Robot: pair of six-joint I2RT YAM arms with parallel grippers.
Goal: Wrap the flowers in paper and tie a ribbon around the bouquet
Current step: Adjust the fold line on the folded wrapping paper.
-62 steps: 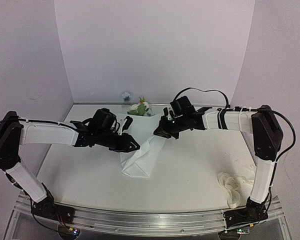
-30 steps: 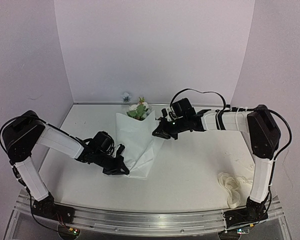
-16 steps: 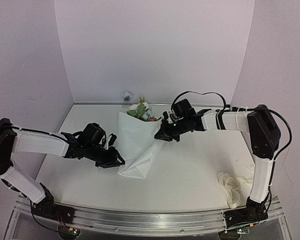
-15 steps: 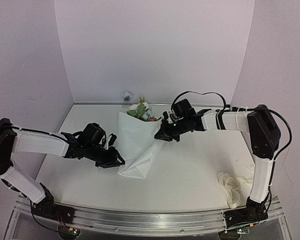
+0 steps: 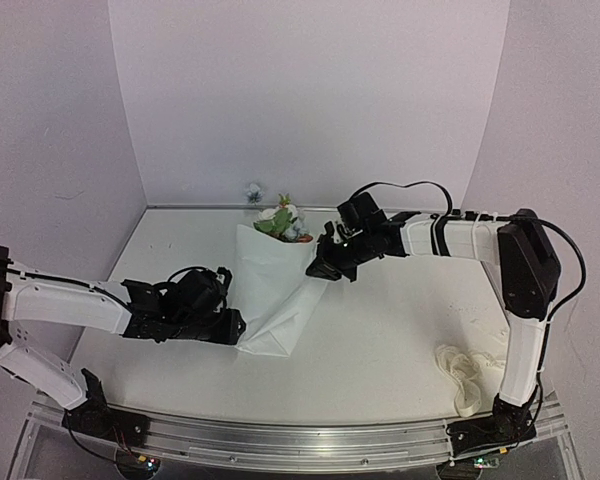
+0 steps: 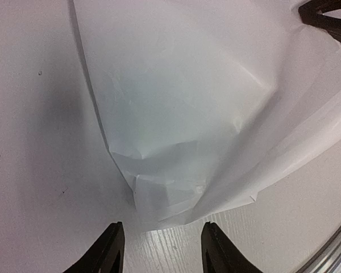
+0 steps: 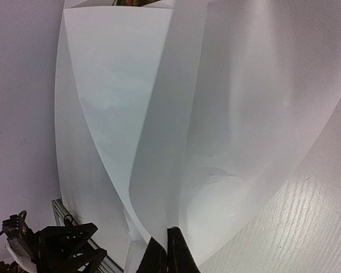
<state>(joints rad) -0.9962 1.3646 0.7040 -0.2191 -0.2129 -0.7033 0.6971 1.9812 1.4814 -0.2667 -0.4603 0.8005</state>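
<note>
The white worktop (image 5: 380, 340) has a faint wood grain and runs back to a pale wall. Near its middle, a little to the left, lies the paper (image 5: 275, 290), folded over into a loose cone with its narrow end toward the near edge. The flowers (image 5: 283, 222) show at its wide far end. The ribbon (image 5: 465, 375) lies in a loose heap at the near right corner. A small pale bloom (image 5: 253, 192) sits alone at the far edge.
</note>
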